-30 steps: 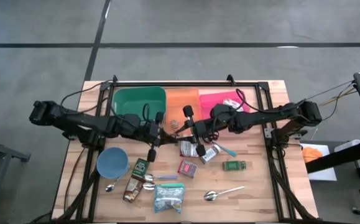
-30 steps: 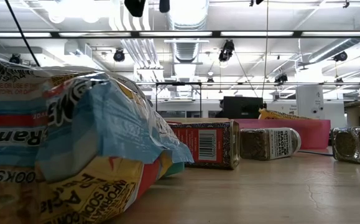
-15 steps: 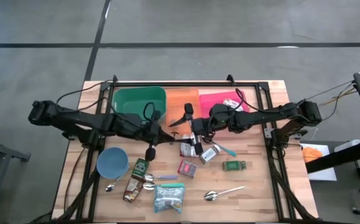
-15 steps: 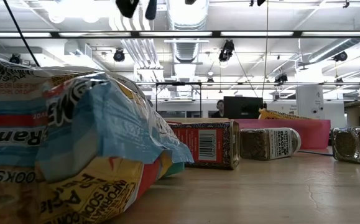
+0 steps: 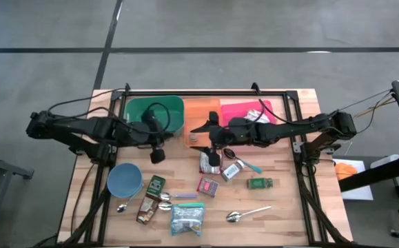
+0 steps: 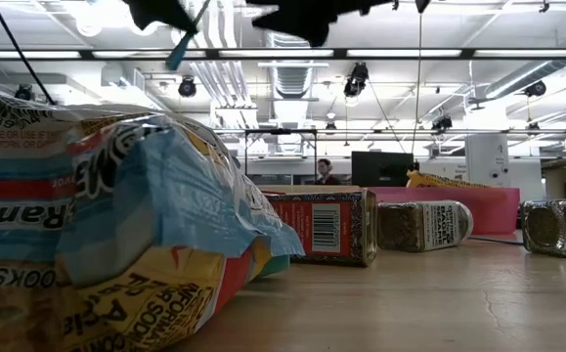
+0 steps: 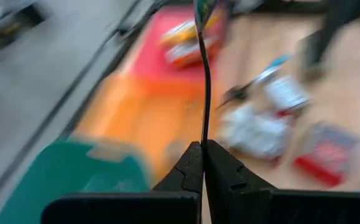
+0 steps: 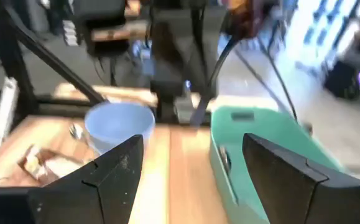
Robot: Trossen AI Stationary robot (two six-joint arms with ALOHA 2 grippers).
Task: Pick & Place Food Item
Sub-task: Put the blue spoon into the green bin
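Note:
My left gripper [image 5: 161,141] [image 7: 203,149] hovers above the table beside the green bin [image 5: 154,114], shut on a thin utensil with a teal handle. In the low view the utensil's handle shows as a teal strip [image 6: 178,49] high above the table. My right gripper [image 5: 200,132] [image 8: 195,162] hangs open and empty over the orange tray [image 5: 200,114], facing the left gripper. A pink tray [image 5: 247,110] to its right holds a packet. My left gripper pinches the thin utensil [image 7: 203,138] between its two shut fingertips. The utensil sticks out beyond the fingers along their line. It is lifted well clear of the table.
A blue bowl [image 5: 125,180] stands near the table's left. Loose on the wood are a ramen packet [image 5: 187,219], a red box [image 5: 208,186], small jars [image 5: 260,182], a crumpled packet [image 5: 209,162] and spoons [image 5: 244,215]. In the low view the ramen packet [image 6: 107,225] fills the left.
The two grippers stood close together over the orange tray. My right gripper has opened there. My left gripper, still shut, has drawn back toward the table's left, tipping its fingers up, and now stands beside the green bin with the thin utensil.

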